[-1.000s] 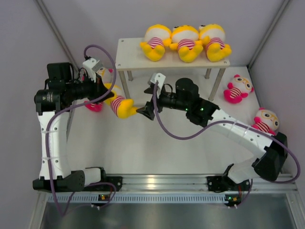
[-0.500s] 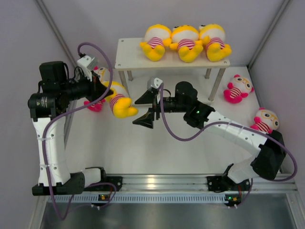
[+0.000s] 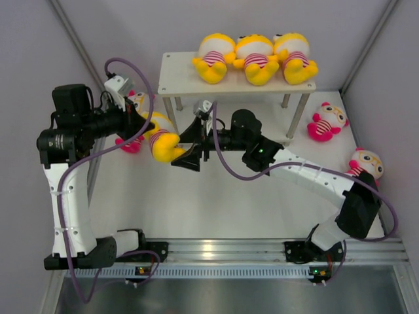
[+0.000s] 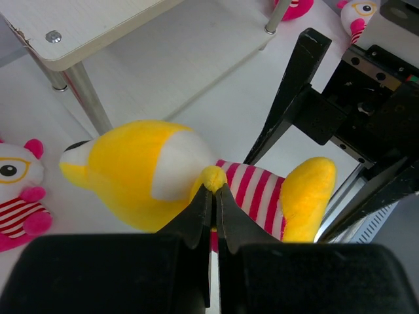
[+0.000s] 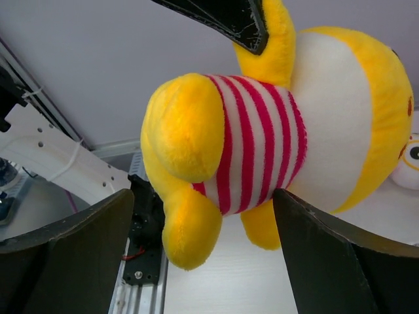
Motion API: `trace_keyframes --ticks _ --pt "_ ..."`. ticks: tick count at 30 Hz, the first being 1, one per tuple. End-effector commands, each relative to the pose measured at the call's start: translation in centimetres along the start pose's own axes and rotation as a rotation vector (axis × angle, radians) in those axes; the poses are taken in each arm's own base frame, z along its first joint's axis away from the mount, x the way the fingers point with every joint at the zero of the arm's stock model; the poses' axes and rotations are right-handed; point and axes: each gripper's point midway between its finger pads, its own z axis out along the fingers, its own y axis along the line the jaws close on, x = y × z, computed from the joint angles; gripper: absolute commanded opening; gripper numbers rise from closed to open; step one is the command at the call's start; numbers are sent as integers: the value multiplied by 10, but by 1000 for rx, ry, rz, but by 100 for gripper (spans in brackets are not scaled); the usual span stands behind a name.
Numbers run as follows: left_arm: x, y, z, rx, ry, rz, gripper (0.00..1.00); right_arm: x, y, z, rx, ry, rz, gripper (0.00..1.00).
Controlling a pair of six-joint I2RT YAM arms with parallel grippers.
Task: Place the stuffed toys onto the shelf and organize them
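One shelf (image 3: 190,78) stands at the back, with three yellow dolls (image 3: 254,57) lying in a row on its top board. My right gripper (image 3: 177,152) is spread wide around the legs of the fourth yellow doll (image 4: 150,173), whose little hand my left gripper (image 4: 214,191) pinches tight. Three pink dolls (image 3: 325,122) lie on the table (image 3: 216,209).

- You are looking down on a white table top (image 3: 216,203), matte and evenly lit, with only soft shadows on it.
- Pale grey wall panels close you in at the back (image 3: 131,26), left (image 3: 26,78) and right (image 3: 393,78).
- Two slim metal struts (image 3: 73,39) (image 3: 368,46) run along the back corners.
- An aluminium rail (image 3: 222,250) spans your near edge and catches a bright glint.
- Below it lies a dull grey strip (image 3: 222,297).
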Motion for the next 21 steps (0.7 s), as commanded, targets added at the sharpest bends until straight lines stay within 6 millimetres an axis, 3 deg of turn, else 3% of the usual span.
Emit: trace_keyframes --ticks 1,4,5,9,10,11,13,14,16,17,21 --pt "-12 -14 -10 15 -52 43 0 -41 10 5 -21 -106 -34 87" --pt "-13 -14 -12 10 -56 40 0 -39 8 7 -18 -79 -44 62" --pt "-13 -14 -12 6 -56 41 0 -38 7 7 -15 -68 -47 46" --pt "-17 -12 -16 -25 -66 52 0 -35 2 7 13 -10 -65 4" --pt "-17 -6 -17 -60 -61 49 0 -37 0 5 24 -4 -107 0" --pt "-17 -2 -18 -90 -61 49 6 -48 1 4 29 -8 -145 0" --pt "-20 7 -26 -176 -61 41 22 -44 -4 -2 44 74 -256 0" --pt "-21 19 -34 -263 -54 47 26 -69 -3 -3 53 60 -331 0" --pt "-27 29 -51 -384 -61 70 27 -74 -13 -8 82 130 -465 0" --pt "-31 30 -57 -410 -70 83 26 -101 -13 -9 99 103 -545 0" --pt "-41 31 -69 -458 -95 124 27 -135 -17 -11 95 81 -877 0"
